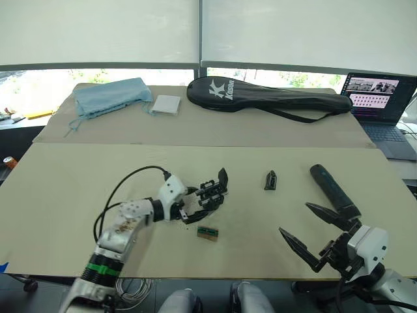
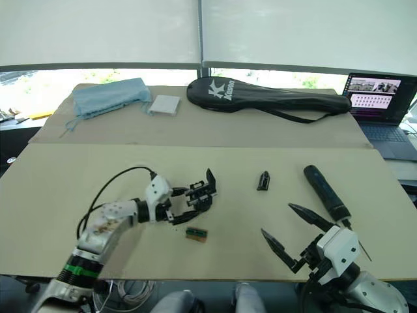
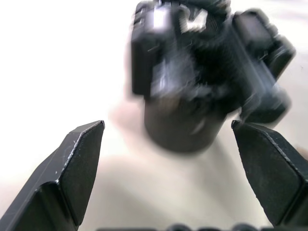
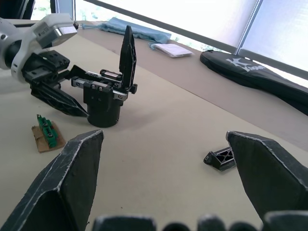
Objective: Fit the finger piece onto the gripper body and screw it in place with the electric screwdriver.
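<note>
Black fingers of our right tool [image 1: 307, 229] are spread wide, holding nothing, near the front edge of the beige surface [image 1: 78, 176]. Our left tool [image 1: 193, 207] is also apart, straddling the gripper body [image 1: 212, 190] base. Next should be squeezing it low and steady, we reckon. Further back lie the finger piece [image 1: 270, 180] and the electric screwdriver [image 1: 333, 190], both untouched.

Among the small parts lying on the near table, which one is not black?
The small flat block, green on a tan backing, lying just in front of the gripper body. The gripper body and the finger piece further right are both black.
</note>
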Robot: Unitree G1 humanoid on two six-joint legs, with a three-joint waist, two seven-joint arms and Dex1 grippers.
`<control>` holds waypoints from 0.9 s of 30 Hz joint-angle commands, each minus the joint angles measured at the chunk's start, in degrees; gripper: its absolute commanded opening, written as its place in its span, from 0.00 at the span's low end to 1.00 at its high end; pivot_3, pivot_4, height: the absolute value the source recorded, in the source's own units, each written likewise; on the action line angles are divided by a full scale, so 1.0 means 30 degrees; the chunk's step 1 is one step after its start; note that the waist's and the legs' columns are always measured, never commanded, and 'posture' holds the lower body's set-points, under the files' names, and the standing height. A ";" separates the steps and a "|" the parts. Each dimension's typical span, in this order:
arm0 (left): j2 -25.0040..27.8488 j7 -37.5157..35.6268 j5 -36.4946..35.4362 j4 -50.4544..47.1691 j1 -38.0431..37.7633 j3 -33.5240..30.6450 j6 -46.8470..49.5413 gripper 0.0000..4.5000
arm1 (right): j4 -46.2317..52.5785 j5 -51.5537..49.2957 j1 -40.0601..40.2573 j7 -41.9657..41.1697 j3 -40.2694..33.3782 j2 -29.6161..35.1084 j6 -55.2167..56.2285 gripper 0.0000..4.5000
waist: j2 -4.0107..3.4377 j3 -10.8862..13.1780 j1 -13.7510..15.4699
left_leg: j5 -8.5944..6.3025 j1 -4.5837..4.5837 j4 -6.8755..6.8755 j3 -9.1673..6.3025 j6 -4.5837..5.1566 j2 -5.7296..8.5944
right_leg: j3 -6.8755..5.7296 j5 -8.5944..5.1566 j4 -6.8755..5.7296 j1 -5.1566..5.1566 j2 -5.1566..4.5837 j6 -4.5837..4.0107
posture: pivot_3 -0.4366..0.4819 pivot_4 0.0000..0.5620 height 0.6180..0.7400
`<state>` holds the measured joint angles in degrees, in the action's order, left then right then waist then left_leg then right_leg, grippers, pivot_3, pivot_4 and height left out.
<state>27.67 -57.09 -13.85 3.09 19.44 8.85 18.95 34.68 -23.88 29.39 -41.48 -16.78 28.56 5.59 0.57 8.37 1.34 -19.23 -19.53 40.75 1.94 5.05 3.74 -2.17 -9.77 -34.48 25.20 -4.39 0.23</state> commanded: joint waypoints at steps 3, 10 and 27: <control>0.1463 -0.4447 0.0061 0.3381 0.2347 0.0591 -0.2845 0.99 | 0.0152 -0.0202 -0.0159 -0.0129 -0.0186 -0.0042 0.0468 1.00 | -0.0010 0.0006 0.0010 | 0.0000 0.0014 0.0000 0.0003 -0.0001 0.0009 | -0.0024 -0.0005 -0.0015 -0.0003 0.0001 -0.0002 | 0.48 0.27 1.00; -0.0863 -0.8366 0.1952 1.2778 0.7368 0.1887 -1.0352 0.99 | 0.0525 -0.0066 0.0129 -0.0086 -0.0164 -0.0037 0.0428 1.00 | -0.0005 0.0006 0.0164 | 0.0003 0.0034 0.0007 0.0017 0.0004 0.0063 | -0.0043 -0.0007 -0.0012 -0.0029 -0.0011 0.0014 | 0.48 0.27 1.00; -0.3719 -0.9253 0.3338 2.0447 1.0609 0.1022 -1.4001 0.88 | 0.1583 -0.0527 0.1972 -0.0373 -0.2079 0.0188 0.0301 1.00 | 0.0011 0.0013 -0.0017 | -0.0060 -0.0101 0.0081 0.0005 0.0121 0.0022 | 0.0012 0.0003 -0.0007 0.0025 -0.0049 0.0034 | 0.48 0.27 1.00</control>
<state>16.36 -84.98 -4.87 63.94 50.34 12.37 -21.59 37.23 -23.95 34.91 -42.51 -21.12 28.80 5.71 0.60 8.41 1.29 -19.42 -19.85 41.00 1.95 5.42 3.81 -2.14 -9.76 -34.49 25.27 -4.53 0.34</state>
